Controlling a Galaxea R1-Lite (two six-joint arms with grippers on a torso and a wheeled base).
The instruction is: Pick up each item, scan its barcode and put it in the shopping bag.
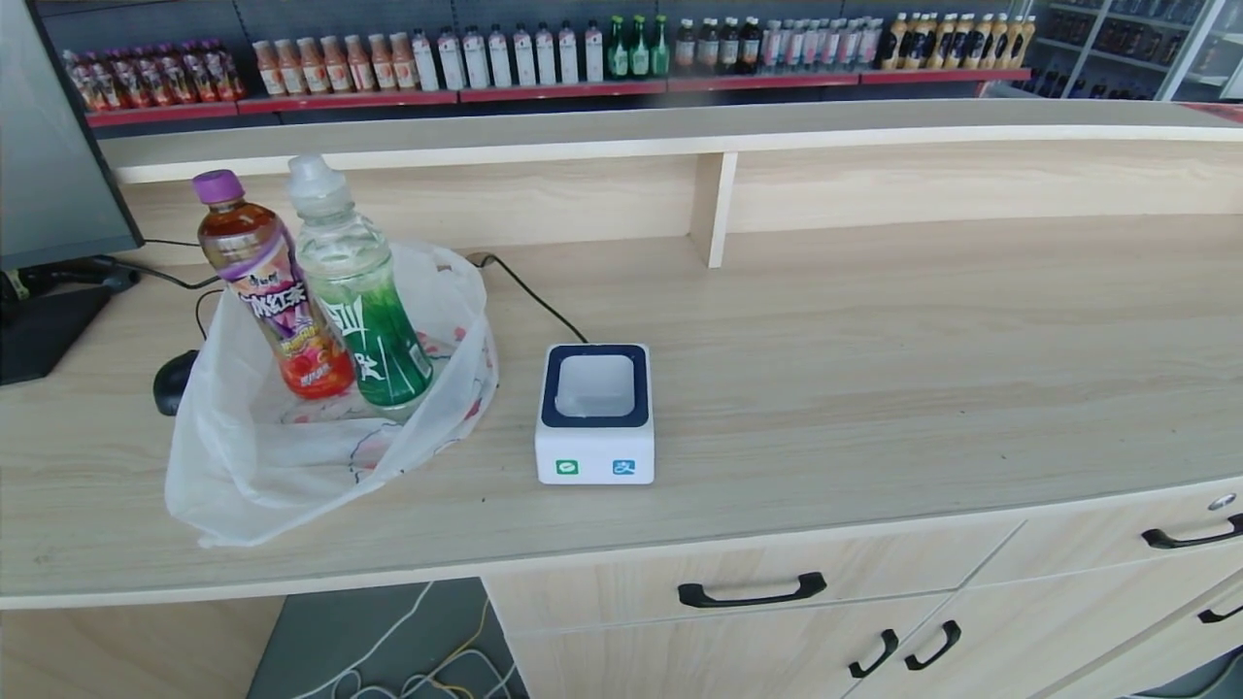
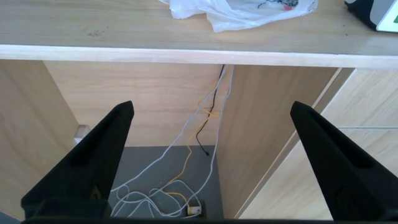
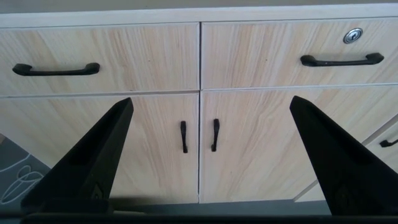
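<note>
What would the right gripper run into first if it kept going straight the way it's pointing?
Most likely the cabinet doors under the drawers, near their two vertical handles; the right gripper points at them, open, though depth is unclear.

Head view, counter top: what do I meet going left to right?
Monitor → computer mouse → purple-capped bottle → green-labelled bottle → scanner. The shopping bag spans both bottles, so it is left out.
</note>
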